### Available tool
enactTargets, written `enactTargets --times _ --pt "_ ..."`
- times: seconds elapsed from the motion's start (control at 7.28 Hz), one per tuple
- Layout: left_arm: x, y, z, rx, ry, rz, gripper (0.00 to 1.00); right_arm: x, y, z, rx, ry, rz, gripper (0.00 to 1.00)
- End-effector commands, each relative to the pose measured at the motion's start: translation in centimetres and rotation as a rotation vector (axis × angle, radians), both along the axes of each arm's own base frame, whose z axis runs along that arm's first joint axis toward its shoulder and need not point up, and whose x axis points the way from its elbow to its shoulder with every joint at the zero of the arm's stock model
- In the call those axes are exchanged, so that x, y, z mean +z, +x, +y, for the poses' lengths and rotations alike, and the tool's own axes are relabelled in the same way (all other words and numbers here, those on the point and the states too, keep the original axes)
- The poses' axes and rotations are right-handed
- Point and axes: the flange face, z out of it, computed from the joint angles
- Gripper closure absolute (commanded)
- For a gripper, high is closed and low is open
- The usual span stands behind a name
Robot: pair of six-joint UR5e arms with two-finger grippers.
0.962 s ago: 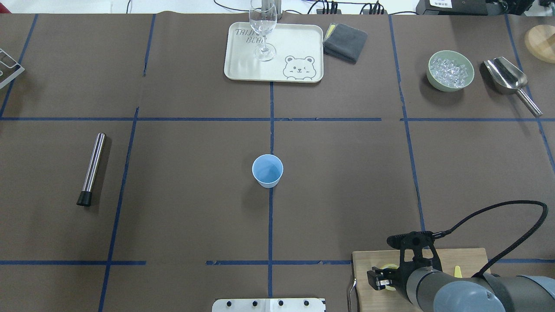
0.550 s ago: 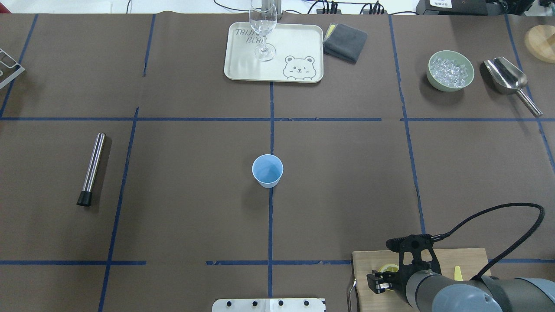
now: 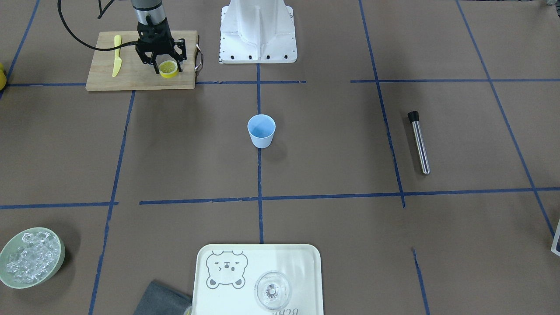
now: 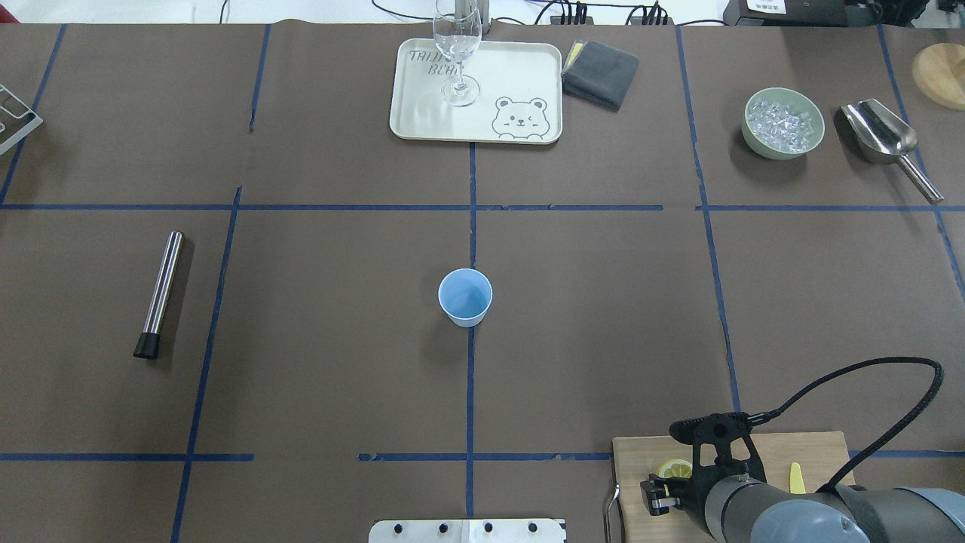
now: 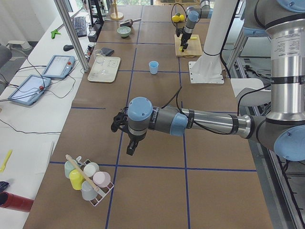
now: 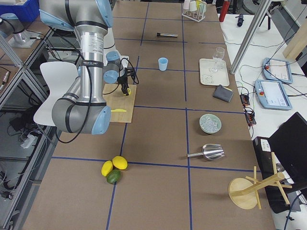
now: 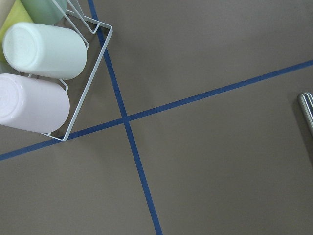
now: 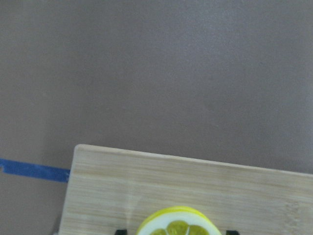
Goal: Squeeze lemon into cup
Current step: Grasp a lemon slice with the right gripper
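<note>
Fingers (image 3: pixel 154 64) of the right gripper (image 3: pixel 167 68) are released. They stand spread to either side of the lemon (image 3: pixel 168 69), and the right wrist view shows a gap between the slice and each dark tip. The left gripper (image 5: pixel 130 148) hangs over the counter's left end, near a wire rack (image 5: pixel 88 183) of upturned cups. It shows only from the side, so it cannot be told whether its fingers are released or clenched.

The counter (image 4: pixel 317 362) is brown and crossed by blue tape lines. A wooden board (image 3: pixel 105 74) lies at the robot's edge, toward the right end, and the right arm reaches down over it. A pale tray (image 4: pixel 520 68) with a bear drawing sits at the middle of the far edge, and a grey cloth (image 4: pixel 601 73) lies just beside it. Toward the far right corner stand a green bowl (image 4: pixel 748 130) of ice and a metal scoop (image 4: pixel 882 132). A steel rod (image 4: pixel 160 294) with a black tip lies toward the left end. A clear stemmed glass (image 4: pixel 457 45) stands upright on the tray.

The cup (image 4: pixel 465 296) stands upright at the counter's middle, well apart from the board. A yellow knife (image 3: pixel 116 55) lies on the board on the side toward the right end. The lemon lies flat on the board, face up, near the corner toward the counter's middle.
</note>
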Motion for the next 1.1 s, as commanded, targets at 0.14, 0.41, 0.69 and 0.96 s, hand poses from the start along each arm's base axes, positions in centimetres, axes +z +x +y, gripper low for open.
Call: enactTargets --times 0.14,0.41,0.69,0.96 --pt "0.0 0.0 0.1 0.0 0.0 0.0 0.0 -0.8 0.4 -0.2 0.004 0.002 -0.017 1.0" --pt "0.1 0.0 0.1 0.0 -0.002 0.0 0.0 -2.4 1.2 -0.3 0.008 0.004 -0.043 1.0" --pt "0.2 0.0 0.1 0.0 -0.004 0.0 0.0 -3.9 2.3 -0.6 0.016 0.004 -0.072 1.0" --pt "0.3 0.0 0.1 0.0 -0.005 0.0 0.0 -4.7 3.2 -1.6 0.04 0.005 -0.089 1.0"
